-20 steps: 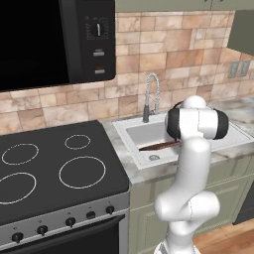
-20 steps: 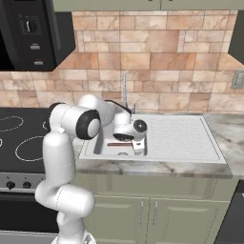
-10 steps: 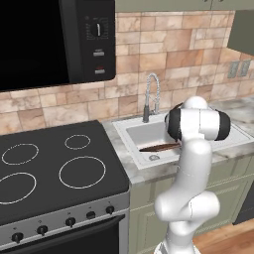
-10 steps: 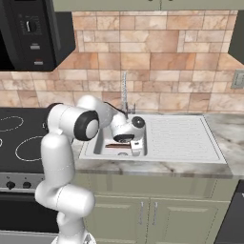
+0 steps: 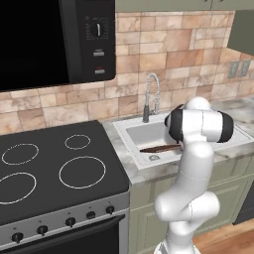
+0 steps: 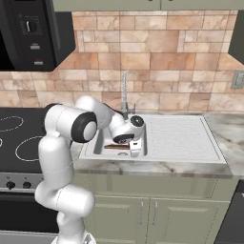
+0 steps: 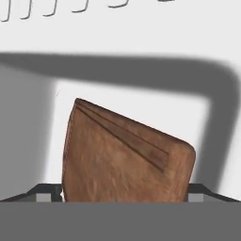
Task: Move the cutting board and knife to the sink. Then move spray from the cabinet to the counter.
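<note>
Cutting board [image 7: 124, 155] in the tool [image 6: 135, 147], low inside the sink [image 6: 190, 138].

We see the reddish-brown board held edge-on between the two fingertips [image 7: 49, 192], clamped across its near end, and hanging over the white basin left of the ribbed drainer. We judge it stiff, fairly heavy and smooth-faced, so a grip on the raised rim near the middle should tip less. The faucet [image 5: 151, 94] stands at the far rim.

At the centre of the frame the arm bends down over the white sink [image 6: 164, 155]. The gripper [image 6: 134, 148] sits at the basin's right side, touching the reddish-brown cutting board [image 6: 116, 147], which lies inside the basin below the faucet [image 6: 125, 93].
</note>
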